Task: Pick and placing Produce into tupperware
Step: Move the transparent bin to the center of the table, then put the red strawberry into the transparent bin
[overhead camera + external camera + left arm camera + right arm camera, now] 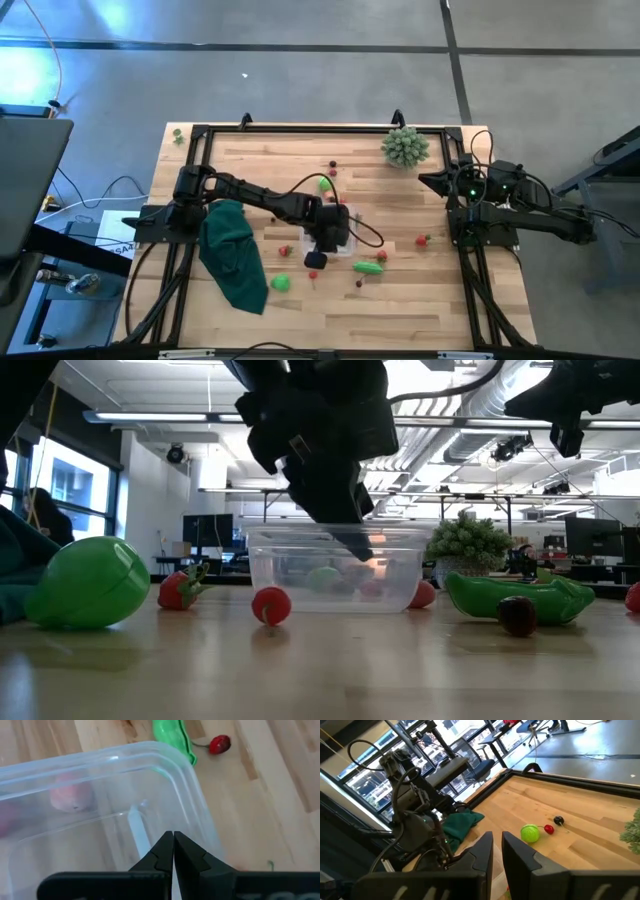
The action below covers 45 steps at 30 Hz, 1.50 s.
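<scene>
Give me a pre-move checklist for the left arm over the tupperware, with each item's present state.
1. Left gripper jaws shut with nothing between them: ok.
2. Left gripper positioned over the tupperware: ok, it hangs above the container's edge.
3. Tupperware upright on the table: ok.
4. Produce already inside: none, the container is empty.
5. Produce left outside: not ok, the green pod, a red piece and the green round piece lie on the table.
6. Right gripper parked at the table's right side: ok.
</scene>
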{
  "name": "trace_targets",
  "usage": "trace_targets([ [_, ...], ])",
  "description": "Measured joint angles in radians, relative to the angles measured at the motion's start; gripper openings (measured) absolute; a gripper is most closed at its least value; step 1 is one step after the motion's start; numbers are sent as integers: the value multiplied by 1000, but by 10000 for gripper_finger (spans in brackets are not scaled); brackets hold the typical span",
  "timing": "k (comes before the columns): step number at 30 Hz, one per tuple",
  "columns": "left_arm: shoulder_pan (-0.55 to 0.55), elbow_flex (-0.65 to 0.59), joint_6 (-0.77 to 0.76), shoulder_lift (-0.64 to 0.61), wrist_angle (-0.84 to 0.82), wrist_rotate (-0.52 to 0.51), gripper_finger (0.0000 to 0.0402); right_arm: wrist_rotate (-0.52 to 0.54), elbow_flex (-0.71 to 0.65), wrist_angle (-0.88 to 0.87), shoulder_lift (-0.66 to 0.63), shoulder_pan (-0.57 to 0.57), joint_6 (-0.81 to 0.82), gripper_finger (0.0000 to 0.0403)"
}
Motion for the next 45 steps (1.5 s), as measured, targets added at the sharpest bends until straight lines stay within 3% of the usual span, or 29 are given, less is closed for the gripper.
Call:
trace_targets([
  [6,20,13,-16,0,-13,-1,3,-8,0,0,0,0,1,32],
  [10,29,93,22,0,-89,-23,3,-9,0,0,0,0,0,32],
  [13,31,197,88,-1,-232,-72,3,-14,0,0,0,0,0,32],
  [22,69,601,280,-2,-761,-355,3,-15,0,1,0,0,0,32],
  [26,120,758,330,-20,-918,-433,3,-17,0,1,0,0,0,32],
  [29,173,808,353,-76,-965,-453,3,-18,0,1,0,0,0,32],
  [34,293,777,378,-224,-976,-442,3,-18,0,1,0,0,0,32],
  [38,388,696,408,-355,-950,-369,3,-18,0,1,0,0,0,32],
  [45,486,358,432,-614,-737,-229,3,3,0,2,0,0,0,32],
])
